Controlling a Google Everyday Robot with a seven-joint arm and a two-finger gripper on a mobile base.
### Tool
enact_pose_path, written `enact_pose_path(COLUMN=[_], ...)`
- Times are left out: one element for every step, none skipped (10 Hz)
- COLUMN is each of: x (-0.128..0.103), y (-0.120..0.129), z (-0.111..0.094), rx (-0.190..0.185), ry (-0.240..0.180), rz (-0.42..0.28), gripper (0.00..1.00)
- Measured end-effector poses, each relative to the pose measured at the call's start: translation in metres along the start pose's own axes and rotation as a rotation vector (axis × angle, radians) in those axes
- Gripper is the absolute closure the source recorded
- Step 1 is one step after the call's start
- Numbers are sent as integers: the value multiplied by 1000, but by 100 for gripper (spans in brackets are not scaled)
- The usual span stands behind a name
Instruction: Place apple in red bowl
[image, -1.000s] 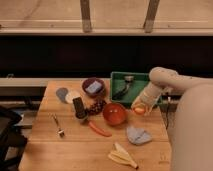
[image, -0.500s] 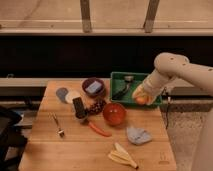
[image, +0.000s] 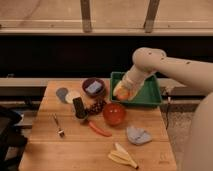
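The apple (image: 122, 94), small and yellow-orange, is held in my gripper (image: 121, 91) above the table, at the left edge of the green tray. The gripper is shut on the apple and comes down from the white arm at upper right. The red bowl (image: 114, 114) is glossy red-orange and stands on the wooden table just in front of and below the apple. Nothing shows inside the bowl.
A green tray (image: 147, 95) sits behind the bowl. A purple bowl (image: 93, 87) holds a blue sponge. Dark grapes (image: 96, 106), a black object (image: 79, 107), a carrot (image: 100, 129), a fork (image: 59, 126), a blue cloth (image: 138, 135) and a banana (image: 123, 157) lie around.
The gripper has lifted the apple from right of the red bowl and carried it left, to just behind the bowl. The arm has risen.
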Motion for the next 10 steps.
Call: enact_pose_path(x=[6, 14, 18, 22, 26, 30, 32, 32, 32, 33], y=[15, 24, 24, 23, 20, 17, 16, 11, 5, 0], z=[11, 25, 37, 49, 61, 73, 82, 90, 97, 103], rx=[-12, -17, -19, -24, -30, -28, -25, -22, -18, -12], ry=[26, 59, 88, 120, 158, 190, 214, 237, 255, 276], rz=[-39, -66, -76, -78, -76, -73, -70, -56, -43, -33], gripper=[95, 95, 95, 95, 95, 95, 95, 95, 95, 94])
